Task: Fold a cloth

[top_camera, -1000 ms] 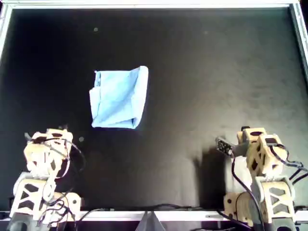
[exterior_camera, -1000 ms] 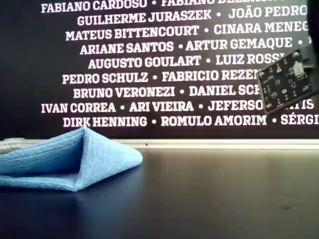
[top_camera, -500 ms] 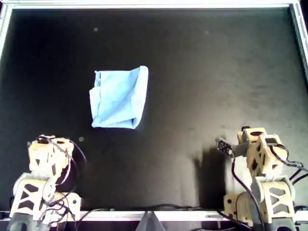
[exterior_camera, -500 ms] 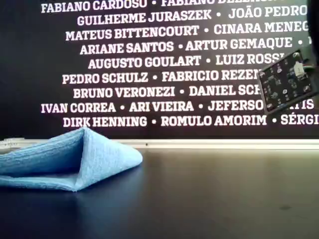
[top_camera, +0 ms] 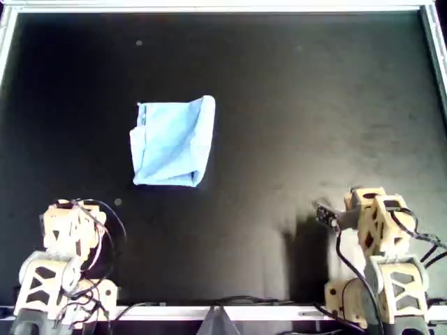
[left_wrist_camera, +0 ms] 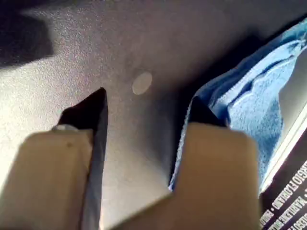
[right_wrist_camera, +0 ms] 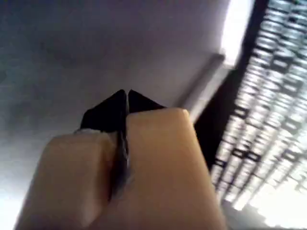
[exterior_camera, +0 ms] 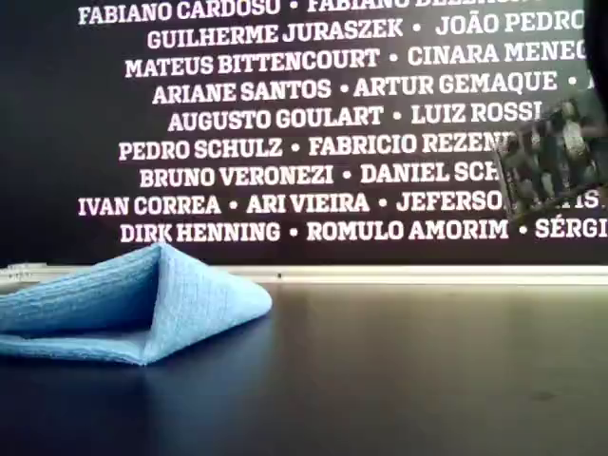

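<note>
White names are printed on the black back wall (exterior_camera: 285, 133): GUILHERME JURASZEK, MATEUS BITTENCOURT, ARIANE SANTOS, ARTUR GEMAQUE, AUGUSTO GOULART, PEDRO SCHULZ, BRUNO VERONEZI, IVAN CORREA, ARI VIEIRA, DIRK HENNING, ROMULO AMORIM.

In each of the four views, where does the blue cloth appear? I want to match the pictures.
Overhead view: cloth left of centre, in the upper half, on the black table.
Exterior view: cloth at lower left, folded, resting on the table.
Left wrist view: cloth beyond the open left gripper.
Right wrist view: not in it.
Shared landmark: the table's pale rim.
</note>
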